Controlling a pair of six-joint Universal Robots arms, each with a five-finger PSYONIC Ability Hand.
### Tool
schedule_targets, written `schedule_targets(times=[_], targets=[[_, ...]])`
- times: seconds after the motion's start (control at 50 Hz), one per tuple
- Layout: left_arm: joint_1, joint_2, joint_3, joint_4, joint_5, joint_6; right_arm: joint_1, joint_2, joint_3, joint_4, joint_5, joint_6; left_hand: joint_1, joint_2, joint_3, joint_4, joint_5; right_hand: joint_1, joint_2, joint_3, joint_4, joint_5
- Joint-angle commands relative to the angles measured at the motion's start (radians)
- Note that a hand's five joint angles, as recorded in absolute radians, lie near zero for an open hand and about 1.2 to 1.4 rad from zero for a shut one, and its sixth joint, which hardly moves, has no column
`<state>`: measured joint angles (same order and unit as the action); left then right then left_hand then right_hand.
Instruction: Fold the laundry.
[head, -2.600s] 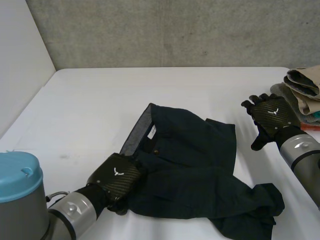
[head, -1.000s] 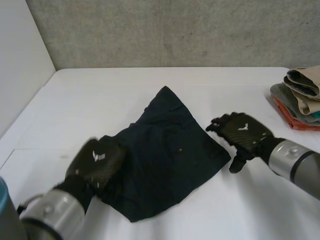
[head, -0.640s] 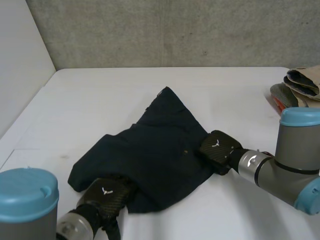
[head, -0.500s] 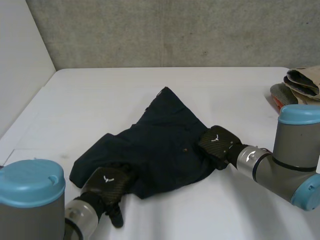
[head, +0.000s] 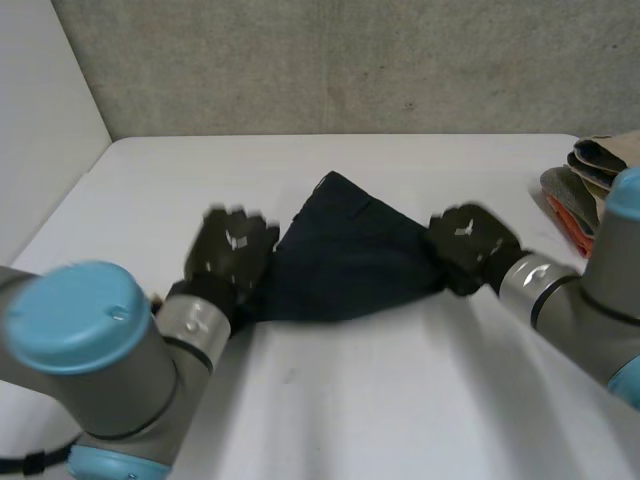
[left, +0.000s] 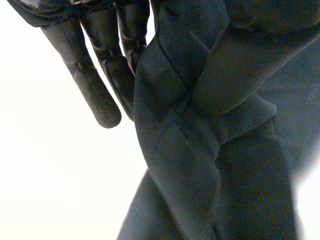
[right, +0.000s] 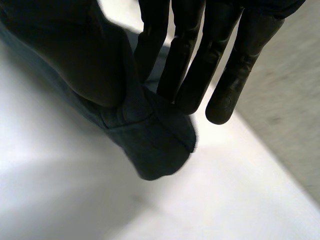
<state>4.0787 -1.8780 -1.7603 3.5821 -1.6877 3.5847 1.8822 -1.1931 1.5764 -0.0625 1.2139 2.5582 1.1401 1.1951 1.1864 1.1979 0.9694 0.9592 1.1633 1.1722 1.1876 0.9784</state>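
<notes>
Left hand (head: 232, 250): pinches the garment's (head: 350, 265) left end, thumb against fingers.
Right hand (head: 468, 245): pinches its right end.
Garment: mid-surface (head: 400, 400), stretched between both hands.
Progress: folded pile (head: 585, 180) far right; this fold looks unfinished.

The dark garment (head: 345, 265) is matt woven cloth with a fine twill grain. The left hand (head: 232, 255) and right hand (head: 468, 245) have black, faintly glossy shells. The table (head: 400, 400) is smooth, matt white; the wall (head: 350, 60) across the top of the frame is rough grey concrete.
</notes>
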Motion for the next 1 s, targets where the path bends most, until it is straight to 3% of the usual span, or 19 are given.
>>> schedule_targets(times=[0.02,0.1,0.24,0.42,0.54,0.64,0.74,0.84,0.92,0.94,0.96,0.98,1.0], targets=[[-0.006,0.325,0.088,0.006,0.006,0.094,-0.006,-0.218,-0.093,0.021,0.050,0.056,0.256,0.201,0.210,0.198,0.252,0.437,0.233,0.224,0.209,0.243],[0.005,0.472,0.151,0.017,0.011,0.094,-0.003,-0.324,-0.163,-0.013,0.075,0.143,0.256,0.201,0.210,0.198,0.252,0.437,0.233,0.224,0.209,0.243],[0.020,0.553,0.303,0.024,0.054,0.095,-0.009,-0.480,-0.265,-0.135,0.104,0.316,0.256,0.201,0.210,0.198,0.252,0.437,0.233,0.224,0.209,0.243],[0.018,0.559,0.389,0.003,0.062,0.094,-0.020,-0.520,-0.409,0.006,0.098,0.349,0.256,0.201,0.210,0.198,0.252,0.437,0.233,0.224,0.209,0.243],[0.020,0.462,0.397,-0.020,0.074,0.082,-0.023,-0.369,-0.530,0.193,0.092,0.320,0.256,0.201,0.210,0.198,0.252,0.437,0.233,0.224,0.209,0.243],[0.041,0.315,0.398,-0.039,0.103,0.065,0.005,-0.244,-0.553,0.221,0.107,0.267,0.256,0.201,0.210,0.198,0.252,0.437,0.233,0.224,0.209,0.243],[0.132,0.090,0.445,-0.032,0.143,0.055,0.028,-0.059,-0.588,0.217,0.148,0.229,0.256,0.201,0.210,0.198,0.252,0.437,0.233,0.224,0.209,0.243],[0.164,-0.163,0.594,-0.029,0.158,0.048,0.066,0.130,-0.648,0.159,0.248,0.178,0.256,0.201,0.210,0.198,0.252,0.437,0.233,0.224,0.209,0.243],[0.177,-0.372,0.775,-0.023,0.200,0.046,0.086,0.259,-0.667,-0.015,0.321,0.165,0.256,0.201,0.210,0.198,0.252,0.437,0.233,0.224,0.209,0.243],[0.181,-0.409,0.815,-0.022,0.201,0.048,0.087,0.303,-0.668,-0.104,0.358,0.163,0.225,0.170,0.178,0.167,0.221,-0.196,-0.400,-0.408,-0.424,-0.389],[0.192,-0.473,0.896,-0.022,0.201,0.045,0.087,0.323,-0.671,-0.147,0.383,0.162,-0.177,-0.232,-0.223,-0.235,-0.181,-0.623,-0.827,-0.836,-0.852,-0.817],[0.196,-0.498,0.930,-0.022,0.198,0.045,0.089,0.343,-0.674,-0.184,0.406,0.160,-0.512,-0.567,-0.558,-0.570,-0.516,-0.785,-0.989,-0.998,-1.013,-0.978],[0.201,-0.516,0.961,-0.022,0.194,0.045,0.091,0.374,-0.680,-0.257,0.449,0.154,-0.867,-0.922,-0.914,-0.925,-0.871,-0.785,-0.989,-0.998,-1.013,-0.978]])
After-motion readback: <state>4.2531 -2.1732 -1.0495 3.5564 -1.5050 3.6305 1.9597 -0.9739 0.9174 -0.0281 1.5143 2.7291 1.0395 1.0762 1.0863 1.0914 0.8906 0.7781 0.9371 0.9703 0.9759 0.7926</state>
